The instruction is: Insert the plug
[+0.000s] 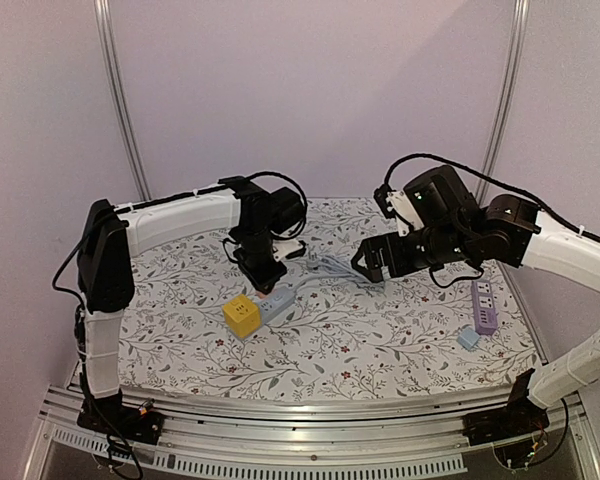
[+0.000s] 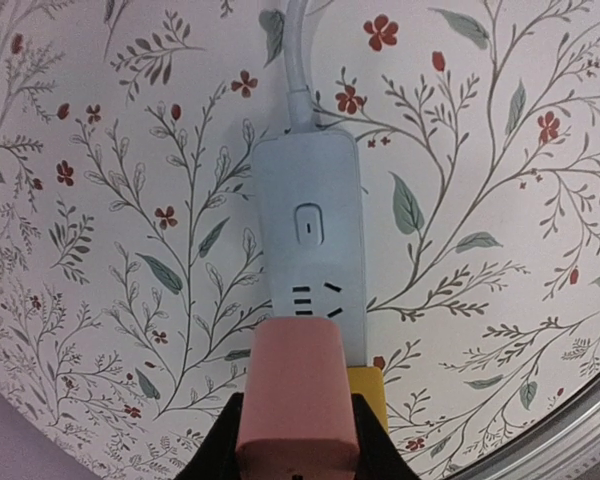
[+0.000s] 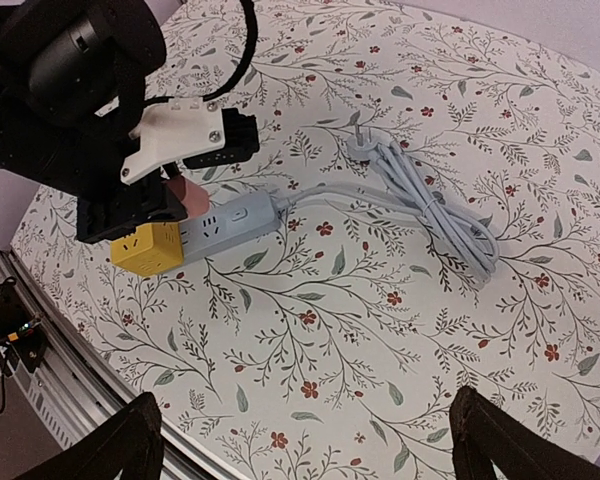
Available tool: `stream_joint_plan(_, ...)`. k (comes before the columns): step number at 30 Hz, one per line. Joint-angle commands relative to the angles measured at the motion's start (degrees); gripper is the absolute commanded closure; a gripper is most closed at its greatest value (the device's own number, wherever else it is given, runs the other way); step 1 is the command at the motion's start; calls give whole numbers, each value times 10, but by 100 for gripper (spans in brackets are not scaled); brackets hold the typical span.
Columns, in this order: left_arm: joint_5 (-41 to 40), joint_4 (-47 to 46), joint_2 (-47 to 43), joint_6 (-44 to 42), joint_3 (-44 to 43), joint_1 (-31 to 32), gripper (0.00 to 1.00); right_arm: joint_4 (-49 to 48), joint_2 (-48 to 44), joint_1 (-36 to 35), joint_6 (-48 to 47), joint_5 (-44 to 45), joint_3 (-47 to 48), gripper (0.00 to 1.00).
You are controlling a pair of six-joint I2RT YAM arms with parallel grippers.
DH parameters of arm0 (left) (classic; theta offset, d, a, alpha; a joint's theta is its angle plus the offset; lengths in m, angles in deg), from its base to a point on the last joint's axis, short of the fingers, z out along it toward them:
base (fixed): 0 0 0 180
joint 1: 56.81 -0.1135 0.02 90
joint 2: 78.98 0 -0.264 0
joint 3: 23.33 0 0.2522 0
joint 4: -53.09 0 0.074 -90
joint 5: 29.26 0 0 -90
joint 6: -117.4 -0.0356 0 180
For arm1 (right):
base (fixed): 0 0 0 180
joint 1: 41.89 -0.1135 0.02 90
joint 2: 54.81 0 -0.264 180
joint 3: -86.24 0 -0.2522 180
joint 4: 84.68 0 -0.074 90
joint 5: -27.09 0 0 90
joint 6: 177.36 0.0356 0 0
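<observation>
Pink plug fills the near edge of the left wrist view, clamped between the left gripper's dark fingers and sitting over the end of the grey power strip farthest from its cord. Prongs hidden; you cannot tell if they have entered.

- Yellow cube: butted against that same end of the strip.
- Open socket slots: just beyond the plug, toward the strip's switch.
- Coiled cable: trails off the strip's cord end.
- Right gripper: jaws spread wide, empty, hovering above the cloth well apart from the strip.
- Purple strip: far off beyond the cable, not involved.

Advice: square the plug to the strip's long axis before you press, then push straight down. The strip looks light and unanchored, so expect it to slide or tip; consider bringing your right gripper down on the cord end to pin it.
</observation>
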Motion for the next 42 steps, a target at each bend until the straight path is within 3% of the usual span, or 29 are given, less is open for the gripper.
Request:
stream_joint_plan(1, 10, -8, 5, 6, -3, -6, 100, -3, 2, 1, 1, -3, -1, 1)
stream_joint_plan(42, 24, -31, 32, 11, 37, -20, 100, 20, 19, 0, -6, -5, 10, 1)
